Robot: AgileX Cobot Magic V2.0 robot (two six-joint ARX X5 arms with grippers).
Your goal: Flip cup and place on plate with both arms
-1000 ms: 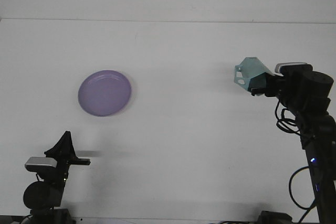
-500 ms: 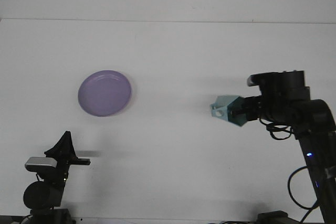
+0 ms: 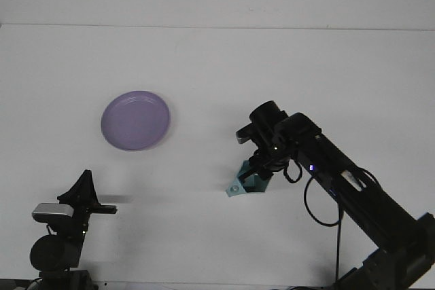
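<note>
A teal cup [image 3: 243,185] sits low over the white table near the centre, partly hidden under my right gripper [image 3: 258,173], which is shut on it; the arm stretches in from the lower right. The purple plate [image 3: 136,120] lies empty on the table at the left, well apart from the cup. At the bottom left my left gripper [image 3: 87,191] stays near the table's front edge, holding nothing; I cannot make out whether it is open or shut.
The right arm's black links and cables [image 3: 353,195] run diagonally across the lower right. The table's far edge [image 3: 217,27] meets the wall at the top.
My right arm swung from the far right down and leftward, carrying the teal cup from mid-air to near the table at the centre. The left arm and plate have not moved.
</note>
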